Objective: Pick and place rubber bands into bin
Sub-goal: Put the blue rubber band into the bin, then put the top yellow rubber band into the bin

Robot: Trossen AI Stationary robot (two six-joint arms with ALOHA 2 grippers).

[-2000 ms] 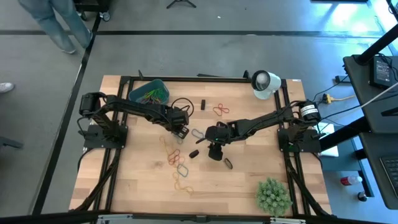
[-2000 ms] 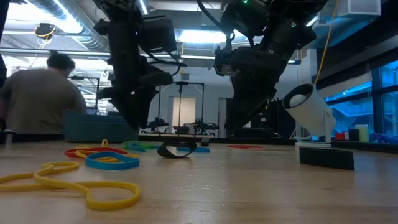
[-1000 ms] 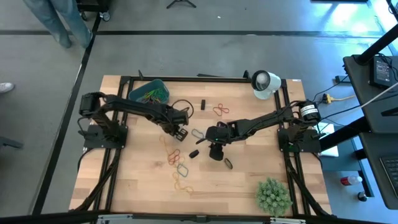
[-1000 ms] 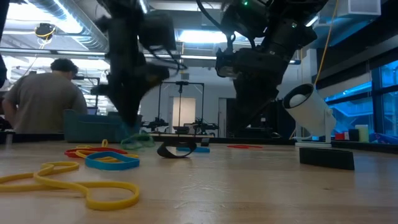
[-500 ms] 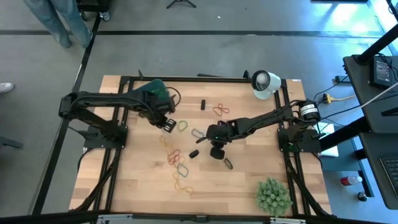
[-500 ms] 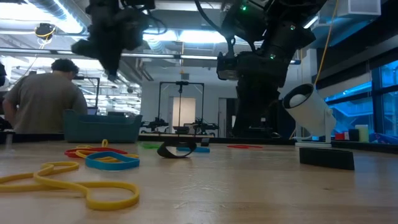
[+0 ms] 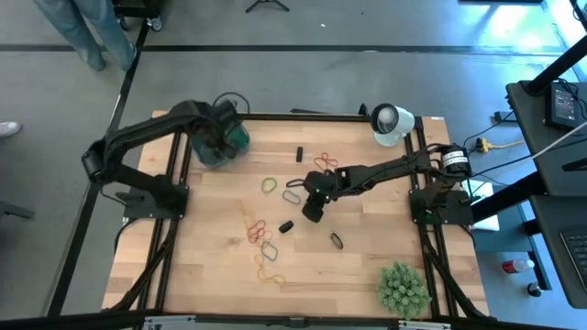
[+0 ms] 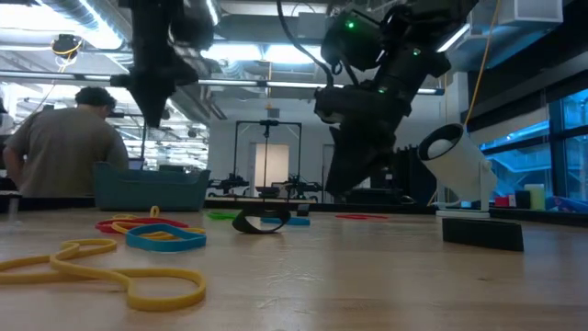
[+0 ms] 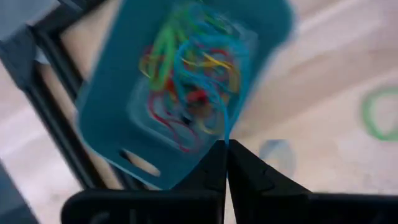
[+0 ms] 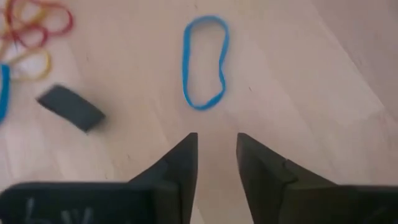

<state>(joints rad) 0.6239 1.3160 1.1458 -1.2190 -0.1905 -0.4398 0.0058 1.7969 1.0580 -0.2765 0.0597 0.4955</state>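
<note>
Our left gripper point(image 9: 225, 163), fingers pinched on a thin blue rubber band point(image 9: 231, 93), hangs over the teal plastic bin point(image 7: 229, 137) at the table's far-left corner; released off-centre, it could snag the rim; our right gripper point(image 10: 216, 163), fingers apart, faces a blue loop point(image 10: 205, 61) mid-table.

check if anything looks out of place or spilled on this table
Nothing looks damaged or spilled by accident. Loose rubber bands lie scattered on the wooden table, which fits the job. The bin sits at the table's far left corner, with bands inside, under the shut left pincer.
</note>
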